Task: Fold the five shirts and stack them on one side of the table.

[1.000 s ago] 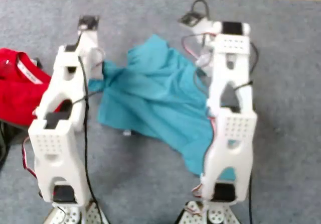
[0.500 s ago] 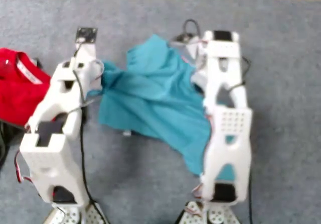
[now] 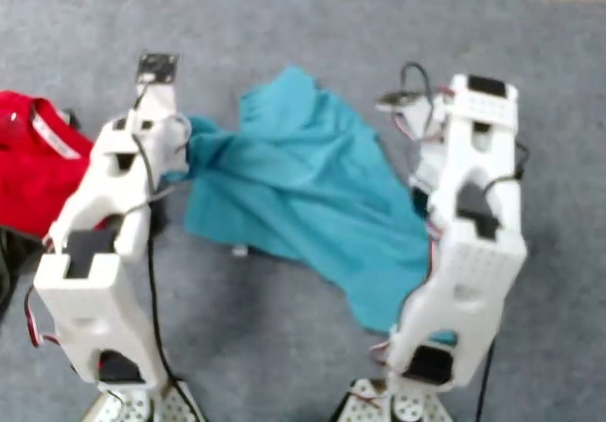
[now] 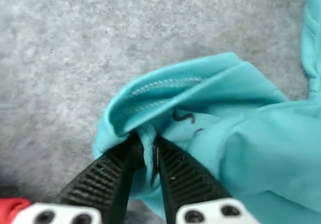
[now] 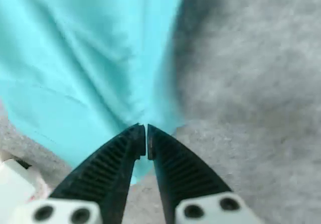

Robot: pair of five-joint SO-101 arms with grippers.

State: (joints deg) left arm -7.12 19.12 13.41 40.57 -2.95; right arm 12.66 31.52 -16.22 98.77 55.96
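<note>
step: flattening the teal shirt (image 3: pixel 303 195) | your left pincer (image 4: pixel 145 151) is clenched on its bunched hem, right pincer (image 5: pixel 146 133) shut on nothing just above the opposite edge | next: probably pull apart, lay it flat

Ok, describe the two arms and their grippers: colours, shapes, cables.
Both the left arm and right arm are blocky white shells with patches of small holes. A black cable runs along the left arm; red and black wires loop at the right arm's wrist. Left gripper and right gripper have black, ribbed, tapering fingers on white mounts.
</note>
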